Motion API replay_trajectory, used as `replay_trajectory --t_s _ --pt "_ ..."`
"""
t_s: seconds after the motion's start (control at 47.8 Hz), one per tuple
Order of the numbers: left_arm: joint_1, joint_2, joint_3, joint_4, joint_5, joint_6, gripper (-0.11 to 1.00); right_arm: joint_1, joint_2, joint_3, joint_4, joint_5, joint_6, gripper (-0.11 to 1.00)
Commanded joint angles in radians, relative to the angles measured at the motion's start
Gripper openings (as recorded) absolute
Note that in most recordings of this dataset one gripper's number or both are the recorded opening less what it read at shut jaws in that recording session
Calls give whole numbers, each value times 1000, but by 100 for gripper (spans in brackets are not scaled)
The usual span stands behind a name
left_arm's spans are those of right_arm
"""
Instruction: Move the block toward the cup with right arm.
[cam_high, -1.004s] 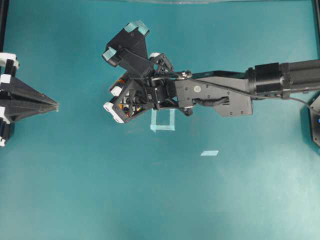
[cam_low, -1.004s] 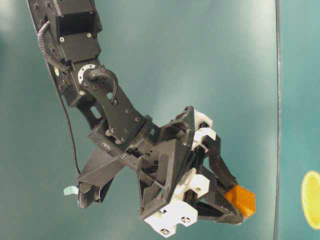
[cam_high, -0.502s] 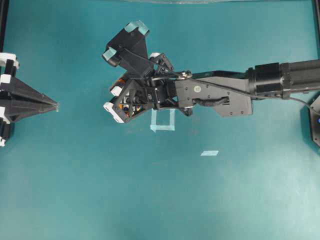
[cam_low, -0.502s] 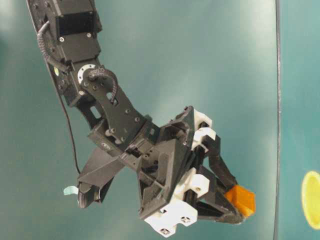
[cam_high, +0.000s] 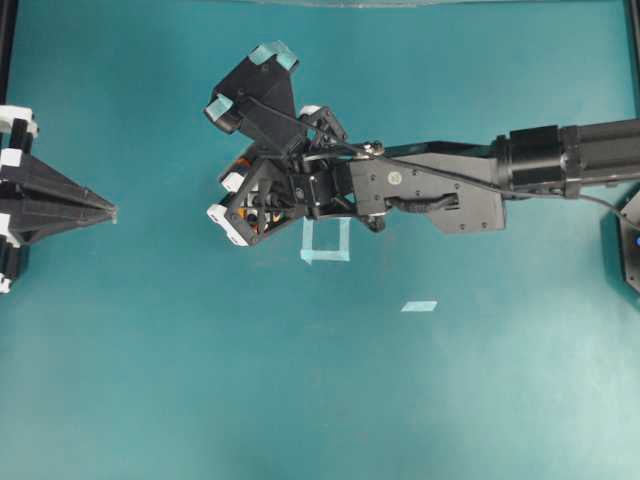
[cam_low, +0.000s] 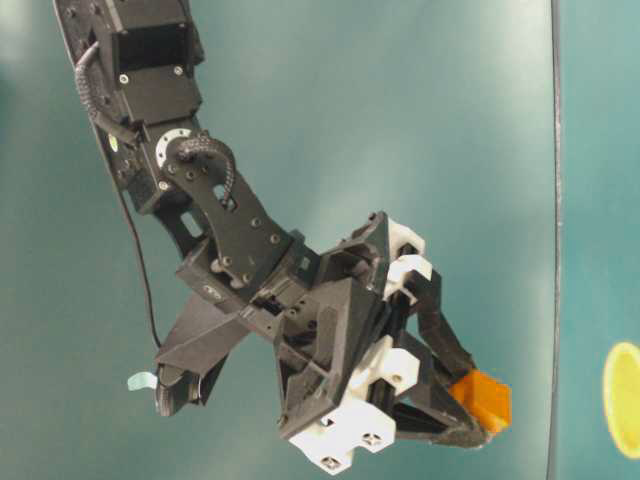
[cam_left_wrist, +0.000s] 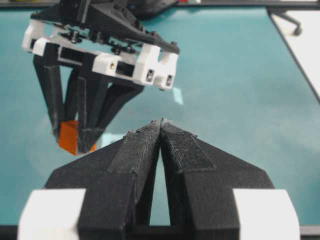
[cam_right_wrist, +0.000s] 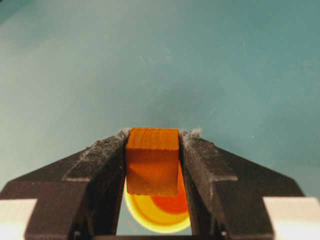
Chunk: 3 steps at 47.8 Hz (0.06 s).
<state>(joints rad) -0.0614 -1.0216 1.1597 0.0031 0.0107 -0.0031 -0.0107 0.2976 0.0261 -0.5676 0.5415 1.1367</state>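
Observation:
My right gripper (cam_right_wrist: 153, 134) is shut on the small orange block (cam_right_wrist: 152, 161) and holds it above the table. The orange-yellow cup (cam_right_wrist: 159, 214) shows straight below the block, between the fingers. In the table-level view the block (cam_low: 482, 400) hangs at the fingertips and a sliver of the cup's yellow rim (cam_low: 622, 400) shows at the right edge. In the overhead view the right arm (cam_high: 420, 190) reaches left and its wrist hides the cup. My left gripper (cam_left_wrist: 161, 122) is shut and empty at the left edge (cam_high: 108, 212); it sees the block (cam_left_wrist: 69, 138) held off the table.
A pale-blue tape square (cam_high: 326, 240) lies just below the right wrist and a tape strip (cam_high: 419, 306) lies further right. The teal table (cam_high: 200, 380) stretches around them. A black frame rail (cam_low: 552, 240) runs down the table-level view.

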Motion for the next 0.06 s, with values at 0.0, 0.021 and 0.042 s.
replay_trajectory --t_s 0.0,0.021,0.042 --pt "-3 5 -29 2 -5 0 7 -3 -26 -26 -6 -3 0 41" --pt "-3 5 -29 3 -5 0 7 -3 -25 -25 -5 -5 2 41" --pt "-3 5 -29 3 -5 0 7 -3 -26 -25 -5 -5 0 41"
